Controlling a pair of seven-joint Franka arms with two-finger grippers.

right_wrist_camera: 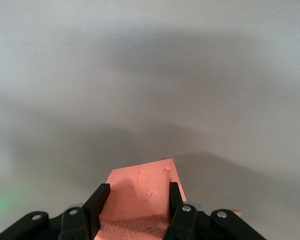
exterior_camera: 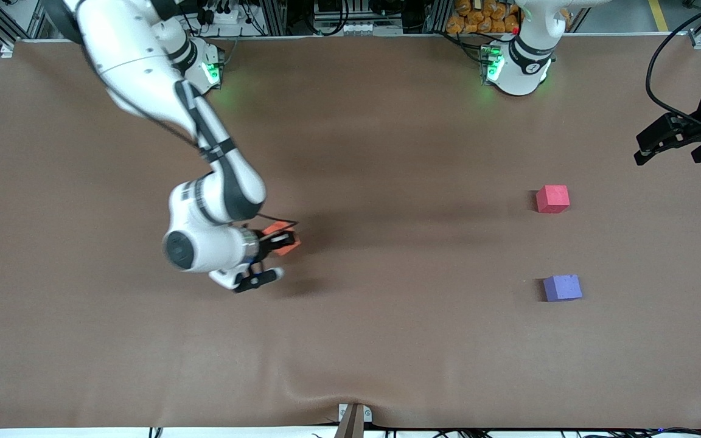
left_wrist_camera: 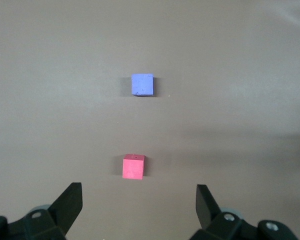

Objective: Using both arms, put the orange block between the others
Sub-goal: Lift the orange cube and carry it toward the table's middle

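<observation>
My right gripper (exterior_camera: 282,239) is shut on the orange block (exterior_camera: 279,230), held over the table's middle, toward the right arm's end. In the right wrist view the orange block (right_wrist_camera: 142,192) sits squeezed between the two black fingers (right_wrist_camera: 96,204) of the right gripper (right_wrist_camera: 136,197). The red-pink cube (exterior_camera: 552,199) and the purple-blue cube (exterior_camera: 562,288) rest apart on the table toward the left arm's end, the purple-blue one nearer the front camera. My left gripper (exterior_camera: 670,141) hangs open at that end's edge. Its wrist view shows the red-pink cube (left_wrist_camera: 133,166) and the purple-blue cube (left_wrist_camera: 142,84) ahead of the open left gripper (left_wrist_camera: 139,200).
A brown cloth (exterior_camera: 387,340) covers the whole table. A small clamp (exterior_camera: 353,417) sits at its front edge. The arms' green-lit bases (exterior_camera: 512,67) stand along the edge farthest from the front camera.
</observation>
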